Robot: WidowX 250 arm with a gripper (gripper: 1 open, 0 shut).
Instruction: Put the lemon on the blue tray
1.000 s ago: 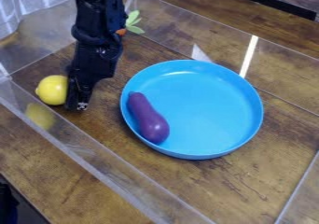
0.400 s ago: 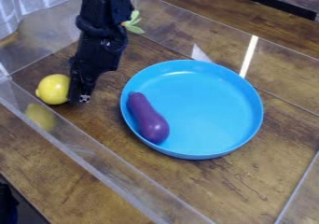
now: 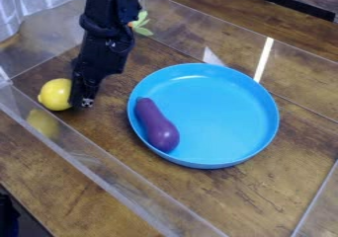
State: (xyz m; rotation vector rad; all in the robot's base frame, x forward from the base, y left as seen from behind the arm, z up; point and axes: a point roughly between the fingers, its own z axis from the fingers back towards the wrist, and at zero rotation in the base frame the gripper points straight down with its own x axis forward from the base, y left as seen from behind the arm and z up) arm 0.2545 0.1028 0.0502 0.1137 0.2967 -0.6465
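Observation:
The lemon (image 3: 54, 94), small and bright yellow, lies on the wooden table at the left. My gripper (image 3: 83, 102) points steeply down just to its right, fingers shut, with the tips low beside the fruit; nothing shows between them. I cannot tell whether the fingers touch the lemon. The blue tray (image 3: 224, 103), a large round dish, sits to the right of the gripper, a short gap away.
A purple eggplant (image 3: 157, 124) lies inside the tray near its left rim. Behind the arm, the green leaves of a carrot (image 3: 140, 24) stick out. Clear plastic walls stand around the work area, with one running along the front left.

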